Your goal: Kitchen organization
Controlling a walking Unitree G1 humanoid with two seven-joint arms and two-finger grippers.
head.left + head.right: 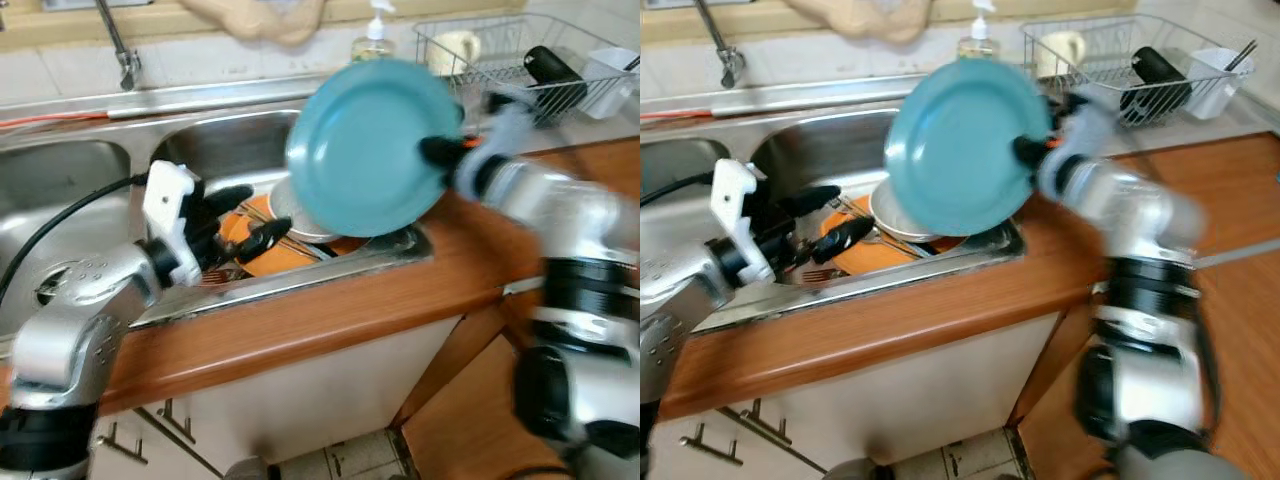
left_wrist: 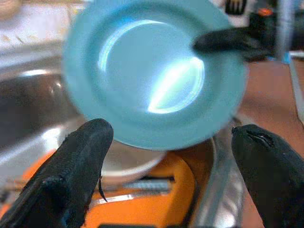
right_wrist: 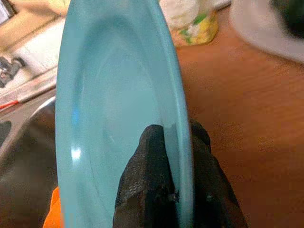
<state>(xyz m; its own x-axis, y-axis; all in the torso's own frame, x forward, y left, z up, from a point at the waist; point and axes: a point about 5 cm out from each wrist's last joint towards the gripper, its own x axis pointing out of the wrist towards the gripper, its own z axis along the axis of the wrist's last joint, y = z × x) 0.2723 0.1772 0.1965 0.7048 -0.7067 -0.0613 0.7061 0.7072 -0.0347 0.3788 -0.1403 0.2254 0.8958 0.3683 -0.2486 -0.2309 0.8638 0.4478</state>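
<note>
My right gripper (image 1: 436, 152) is shut on the rim of a light blue plate (image 1: 368, 147), holding it tilted in the air above the right sink basin (image 1: 215, 143). In the right wrist view both black fingers (image 3: 149, 175) pinch the plate's edge (image 3: 118, 109). My left gripper (image 1: 247, 217) is open, hovering low over the dishes in the basin: an orange plate (image 1: 270, 260) and a white bowl (image 1: 300, 228) with cutlery. The left wrist view shows its spread fingers (image 2: 76, 166) below the blue plate (image 2: 152, 71).
A wire dish rack (image 1: 520, 60) with a mug, a black item and a white container stands at the back right. A soap bottle (image 1: 373, 35) and the faucet (image 1: 118, 45) stand behind the sink. The wooden counter (image 1: 330, 310) runs along the front and right.
</note>
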